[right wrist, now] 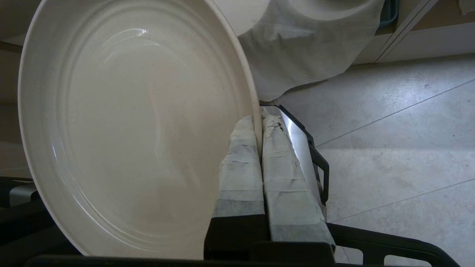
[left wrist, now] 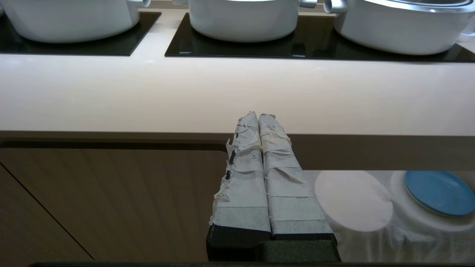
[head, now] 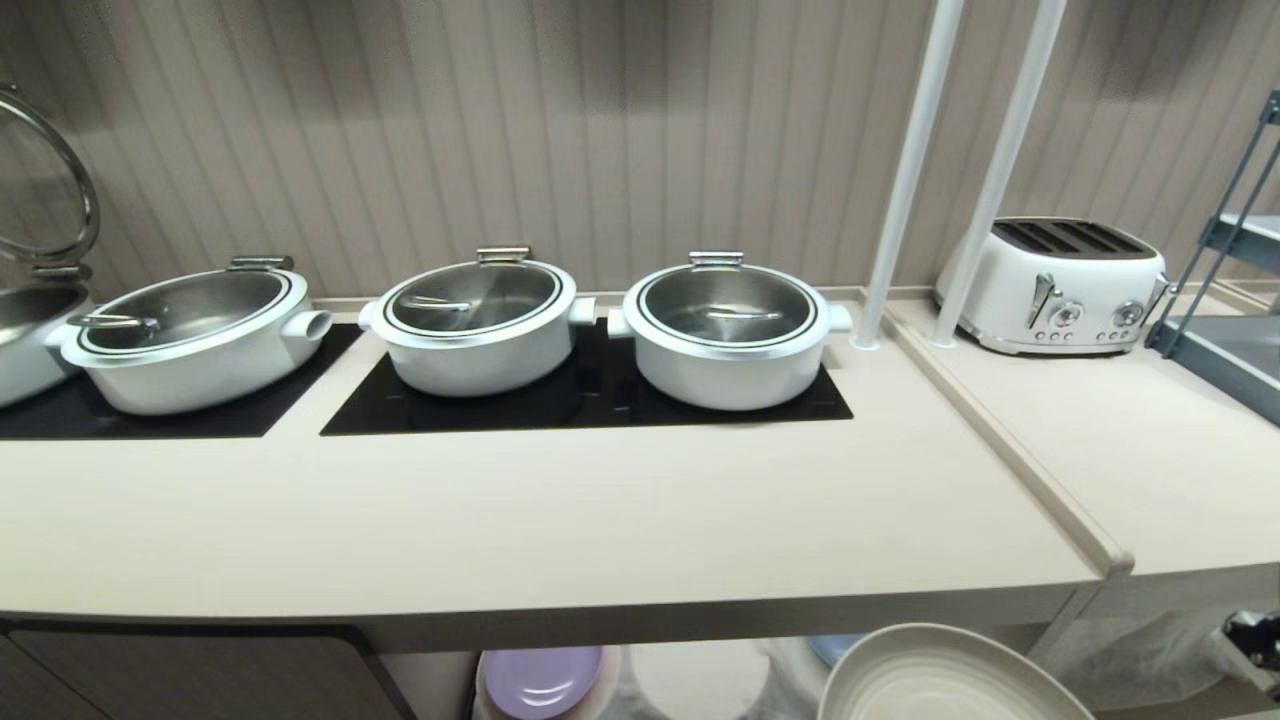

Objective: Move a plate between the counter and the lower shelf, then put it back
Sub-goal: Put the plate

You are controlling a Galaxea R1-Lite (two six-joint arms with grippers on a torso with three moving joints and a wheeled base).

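The cream-beige plate hangs tilted on edge in front of the lower shelf, below the counter's front edge. My right gripper is shut on its rim, one taped finger on each face. In the head view only the plate's upper part shows, at the bottom right under the counter. My left gripper is shut and empty, held level in front of the counter edge, left of the shelf opening.
Three lidded white pots stand on black panels at the counter's back. A white toaster and two white poles are to the right. A lilac plate and a blue plate rest on the cloth-draped shelf. A brown cabinet door is on the left.
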